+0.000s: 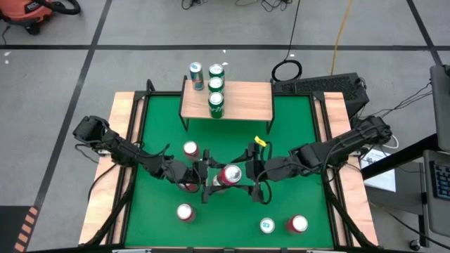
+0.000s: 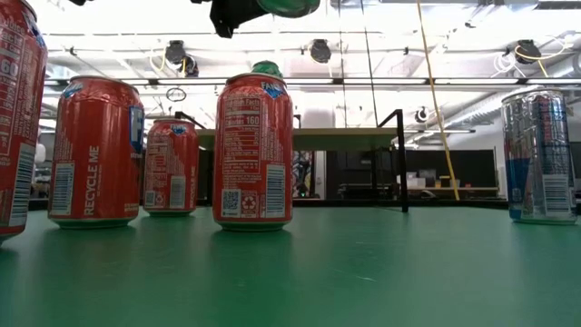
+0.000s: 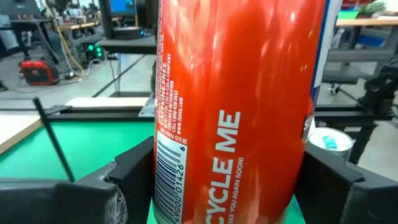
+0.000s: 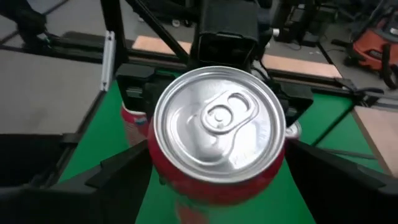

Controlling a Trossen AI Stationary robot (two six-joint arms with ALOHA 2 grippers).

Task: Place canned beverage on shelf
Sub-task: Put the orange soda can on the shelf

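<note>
A red canned beverage with a silver top hangs upright above the middle of the green table. My left gripper is shut on its body; the red label fills the left wrist view. My right gripper faces the can from the other side, open, with its fingers flanking the can's top. The shelf, a wooden plank on thin black legs, stands at the table's far edge. It carries three green cans and a blue-silver can.
Red cans stand on the green table behind the left gripper, at the front left and at the front right. A teal-topped can is beside that last one. Wooden boards edge the table.
</note>
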